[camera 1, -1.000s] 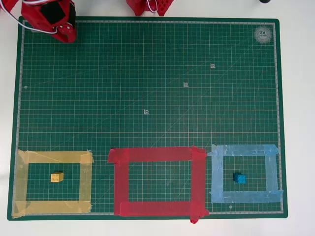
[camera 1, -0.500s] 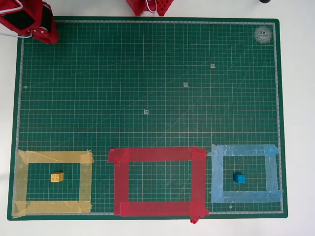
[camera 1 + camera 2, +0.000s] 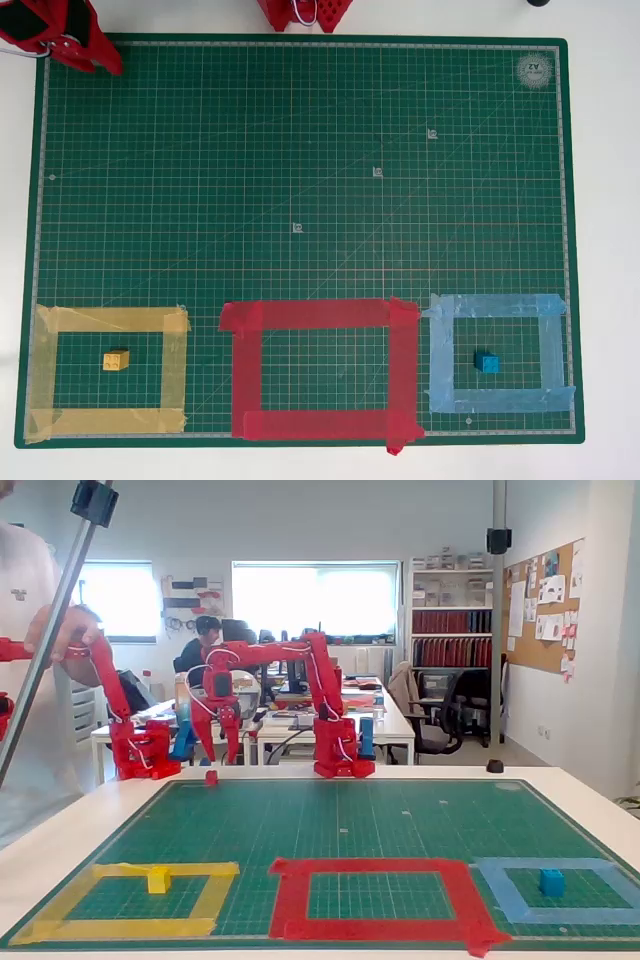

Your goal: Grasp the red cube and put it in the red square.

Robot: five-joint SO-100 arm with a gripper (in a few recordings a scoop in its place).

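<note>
The red cube [image 3: 211, 777] sits on the mat's far edge, near its far left corner in the fixed view. My red gripper [image 3: 217, 758] hangs right above it, pointing down, with its fingers apart and nothing between them. From overhead the gripper [image 3: 88, 52] is at the mat's top left corner, and it covers the spot where the cube lies. The red square [image 3: 320, 313] is a frame of red tape at the middle of the mat's near edge, with bare green mat inside it; it also shows in the fixed view as the red square [image 3: 370, 866].
A yellow cube [image 3: 116, 360] lies inside a yellow tape frame [image 3: 110, 320] on the left. A blue cube [image 3: 487, 363] lies inside a light blue tape frame [image 3: 497, 305] on the right. The arm's base [image 3: 300, 14] stands at the mat's far edge.
In the overhead view the gripper has moved left and up, from over the mat's top left corner to mostly off the mat.
</note>
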